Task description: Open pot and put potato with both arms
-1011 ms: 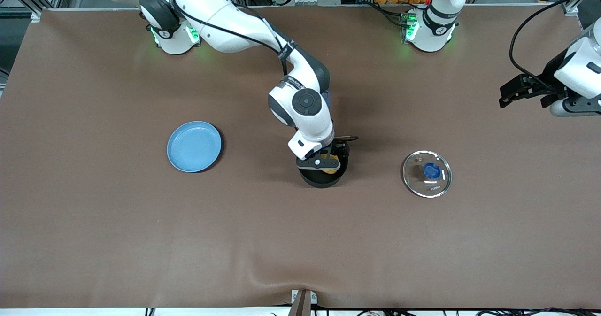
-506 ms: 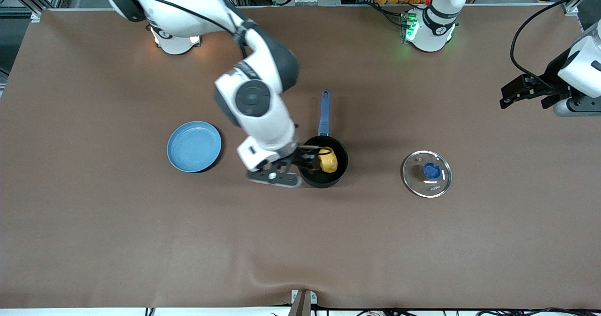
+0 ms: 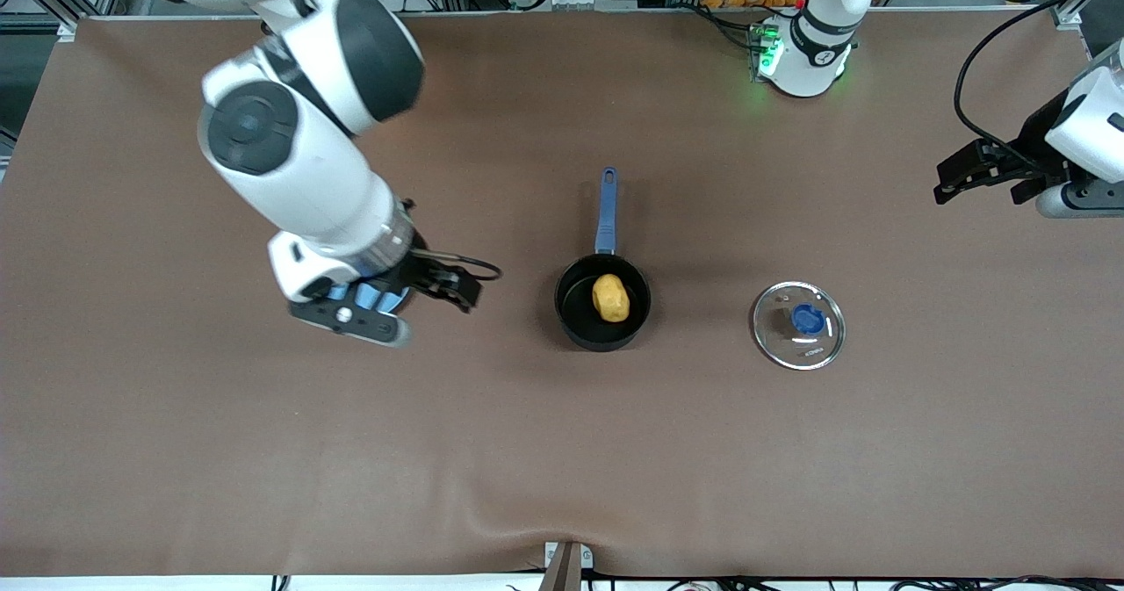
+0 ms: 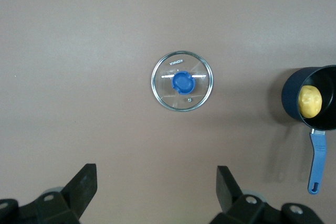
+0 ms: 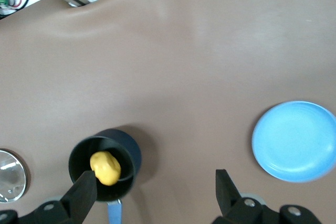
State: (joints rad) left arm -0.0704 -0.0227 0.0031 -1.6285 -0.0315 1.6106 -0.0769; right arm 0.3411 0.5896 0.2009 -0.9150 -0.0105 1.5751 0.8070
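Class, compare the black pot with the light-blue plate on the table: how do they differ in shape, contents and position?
The pot is black, deep-walled and has a long blue handle; the plate is light blue, shallow and handleless. The pot holds the potato; the plate holds nothing. The pot sits mid-table beside the glass lid; the plate lies toward the right arm's end, under the right claw. Both are round and rest flat on the table.

pot point(image 3: 580, 323) black, blue handle | potato point(image 3: 610, 298) yellow | plate point(image 5: 295, 141) light blue | table point(image 3: 562, 450) brown
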